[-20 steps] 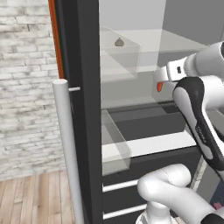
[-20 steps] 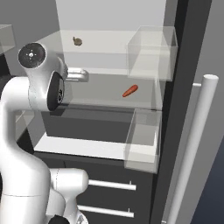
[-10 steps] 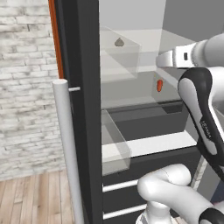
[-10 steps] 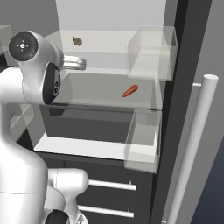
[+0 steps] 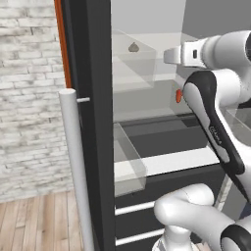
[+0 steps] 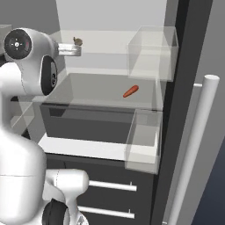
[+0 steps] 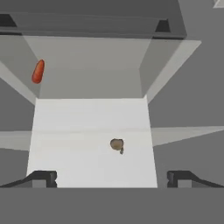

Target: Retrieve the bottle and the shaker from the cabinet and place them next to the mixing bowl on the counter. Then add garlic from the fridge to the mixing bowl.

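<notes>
Even, flat rendered light, all views sharp. No glare, no hard shadows. Fridge [image 6: 184,88] interior pale at top, darker grey at bottom.

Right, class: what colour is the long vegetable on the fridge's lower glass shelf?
Orange-red. The vegetable shows best in the right base view, lying on the glass shelf.

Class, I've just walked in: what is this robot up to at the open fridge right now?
The arm reaches into the open fridge at upper-shelf height. Its gripper is open and empty, aimed at the small brownish garlic on the glass shelf, not touching it. An orange-red carrot-like item lies on the shelf below.
</notes>
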